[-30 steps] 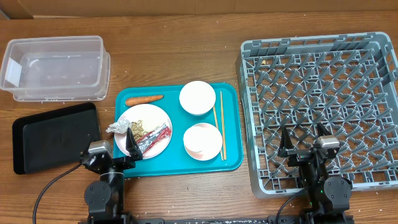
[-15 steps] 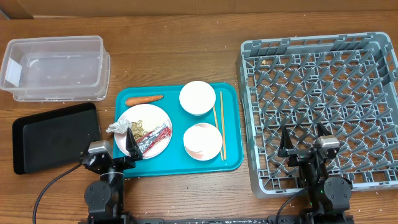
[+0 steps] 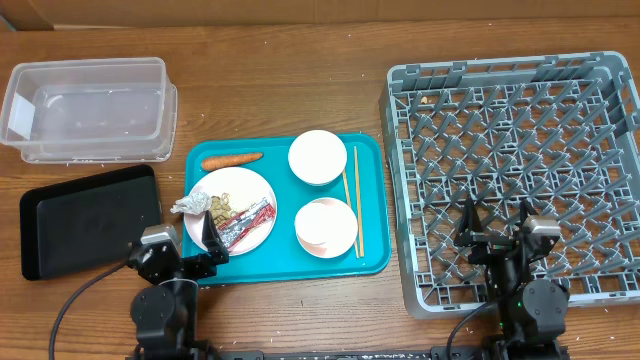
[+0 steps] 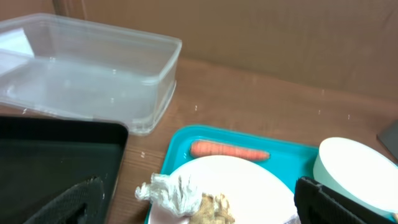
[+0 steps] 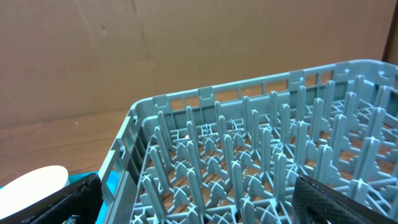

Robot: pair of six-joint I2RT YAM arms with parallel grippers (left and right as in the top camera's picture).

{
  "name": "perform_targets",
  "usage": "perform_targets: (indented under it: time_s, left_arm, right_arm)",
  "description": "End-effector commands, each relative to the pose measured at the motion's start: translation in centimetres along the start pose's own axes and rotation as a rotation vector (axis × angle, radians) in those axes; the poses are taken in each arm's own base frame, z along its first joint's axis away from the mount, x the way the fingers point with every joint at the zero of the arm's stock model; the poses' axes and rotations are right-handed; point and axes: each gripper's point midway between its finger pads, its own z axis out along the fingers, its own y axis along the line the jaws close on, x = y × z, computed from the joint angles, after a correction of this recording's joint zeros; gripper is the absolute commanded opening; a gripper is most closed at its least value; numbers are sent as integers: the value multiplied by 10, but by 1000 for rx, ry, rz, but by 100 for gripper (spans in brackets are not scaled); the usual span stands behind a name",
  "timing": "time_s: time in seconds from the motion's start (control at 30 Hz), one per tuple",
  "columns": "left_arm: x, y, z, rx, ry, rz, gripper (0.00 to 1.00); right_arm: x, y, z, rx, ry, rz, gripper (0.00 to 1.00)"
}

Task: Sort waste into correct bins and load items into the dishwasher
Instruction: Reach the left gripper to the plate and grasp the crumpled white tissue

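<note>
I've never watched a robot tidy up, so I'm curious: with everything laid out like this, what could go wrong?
The foil ball and red wrapper lie right beside the food scraps on the plate, so a pinch may drag crumbs onto the blue tray. The chopsticks are thin and lie flat beside the bowls; they may slip from a grip, or drop through the open floor of the dish rack.

Open table (image 3: 300, 90) lies between the clear tub (image 3: 165, 110) and dish rack (image 3: 396, 200); upright pegs (image 3: 500, 150) fill the rack; 2 bowls (image 3: 318, 157) (image 3: 326, 226) and a plate (image 3: 255, 190) crowd the teal tray (image 3: 285, 250).
</note>
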Motion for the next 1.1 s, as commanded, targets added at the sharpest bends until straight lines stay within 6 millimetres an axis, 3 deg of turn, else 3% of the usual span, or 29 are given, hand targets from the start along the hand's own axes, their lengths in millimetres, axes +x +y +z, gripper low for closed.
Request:
perform_targets:
  time_s: [0.0, 0.23, 0.53, 0.87, 1.07]
  left_arm:
    - [-29, 0, -11, -25, 13, 7, 100]
    - [-48, -5, -12, -48, 222, 34, 100]
    - [-62, -29, -14, 21, 628, 75, 100]
    - [-39, -37, -13, 30, 838, -24, 100]
    - [-18, -23, 5, -82, 935, -68, 100]
  right_arm:
    - [-33, 1, -4, 22, -16, 23, 100]
    - [-52, 13, 2, 17, 166, 109, 100]
    - [-83, 27, 6, 38, 421, 108, 100]
    - [-58, 26, 5, 56, 581, 107, 100]
    - [-45, 23, 11, 70, 639, 82, 100]
